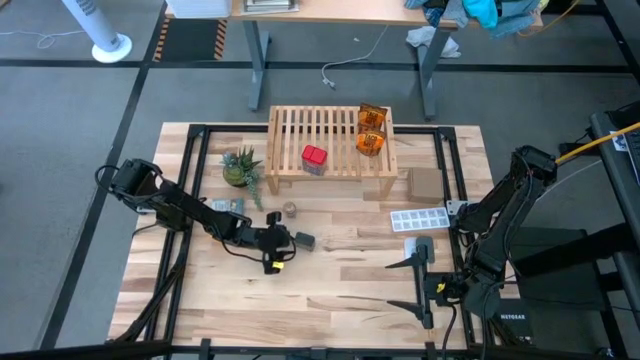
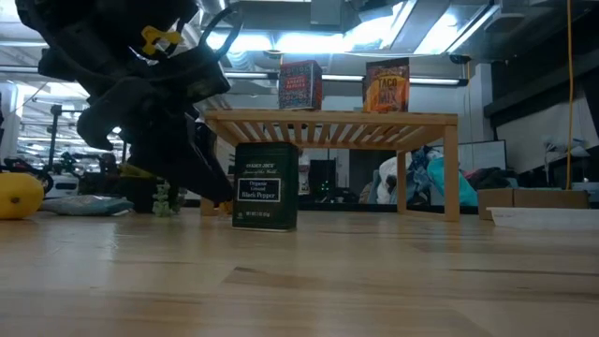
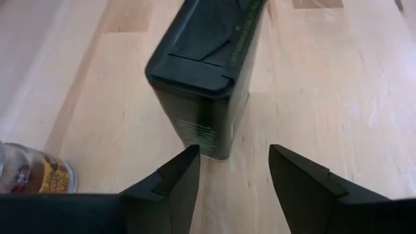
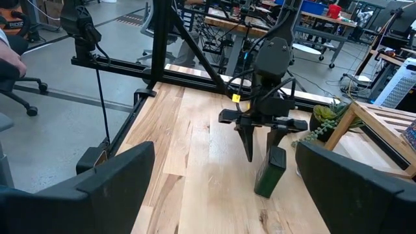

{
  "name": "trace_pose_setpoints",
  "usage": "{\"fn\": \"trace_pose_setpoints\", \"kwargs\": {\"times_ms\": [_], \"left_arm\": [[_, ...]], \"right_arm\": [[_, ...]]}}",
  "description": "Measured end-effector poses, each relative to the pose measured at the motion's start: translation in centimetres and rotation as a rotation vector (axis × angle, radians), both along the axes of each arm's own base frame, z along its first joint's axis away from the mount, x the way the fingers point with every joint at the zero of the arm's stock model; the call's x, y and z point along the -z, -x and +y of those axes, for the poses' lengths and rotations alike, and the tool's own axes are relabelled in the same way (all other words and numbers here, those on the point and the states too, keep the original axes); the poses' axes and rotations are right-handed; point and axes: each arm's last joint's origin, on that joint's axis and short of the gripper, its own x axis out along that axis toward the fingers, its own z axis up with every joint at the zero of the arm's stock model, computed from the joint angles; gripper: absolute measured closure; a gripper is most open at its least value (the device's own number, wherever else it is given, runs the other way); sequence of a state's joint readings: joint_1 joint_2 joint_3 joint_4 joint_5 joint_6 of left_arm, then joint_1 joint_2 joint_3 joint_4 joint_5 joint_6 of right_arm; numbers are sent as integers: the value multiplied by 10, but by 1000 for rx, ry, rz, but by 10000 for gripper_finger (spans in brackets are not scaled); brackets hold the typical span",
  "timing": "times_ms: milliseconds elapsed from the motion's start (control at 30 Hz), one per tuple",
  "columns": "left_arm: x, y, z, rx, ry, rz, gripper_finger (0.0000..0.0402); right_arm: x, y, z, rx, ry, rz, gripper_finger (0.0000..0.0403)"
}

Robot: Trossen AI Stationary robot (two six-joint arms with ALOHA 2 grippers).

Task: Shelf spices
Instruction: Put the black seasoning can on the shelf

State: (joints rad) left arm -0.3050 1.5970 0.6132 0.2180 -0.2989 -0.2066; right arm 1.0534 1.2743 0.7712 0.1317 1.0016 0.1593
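From the high view, the left gripper (image 1: 283,243) sits left of centre in the frame, its fingers spread and holding nothing, with the dark grey box (image 1: 304,241) just off its tips on the bare table (image 1: 330,300). The shelf (image 1: 331,141) stands above it in the frame, a red tin (image 1: 314,158) on its slats at left and two orange packets (image 1: 371,131) at right; a tiny clear jar (image 1: 290,210) waits between shelf and gripper, a green potted plant (image 1: 241,167) beside the shelf's left end. The right gripper (image 1: 420,284) rests wide open at lower right, below a white ice-cube tray (image 1: 419,218). Down to the low view: the box, its label reading black pepper, stands upright at centre, the left gripper looming just to its left, a yellow round toy (image 2: 19,197) at the far left edge. On the left wrist view, both fingers (image 3: 172,185) straddle open air, the box just ahead of them, upright. The right wrist view shows the left gripper poised over the box, not clamping it.
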Motion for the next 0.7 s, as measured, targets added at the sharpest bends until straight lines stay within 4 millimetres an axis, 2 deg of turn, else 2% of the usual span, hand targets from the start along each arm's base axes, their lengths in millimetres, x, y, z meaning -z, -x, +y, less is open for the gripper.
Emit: {"fn": "trace_pose_setpoints", "kwargs": {"times_ms": [233,433,700], "left_arm": [[4,1,1,-9,-7,31,192],[15,-5,6,-26,-13,33,161],[19,-12,12,-33,-28,-4,153]], "right_arm": [[0,0,0,0,0,0,23],[0,0,0,0,0,0,23],[0,0,0,-1,1,1,23]]}}
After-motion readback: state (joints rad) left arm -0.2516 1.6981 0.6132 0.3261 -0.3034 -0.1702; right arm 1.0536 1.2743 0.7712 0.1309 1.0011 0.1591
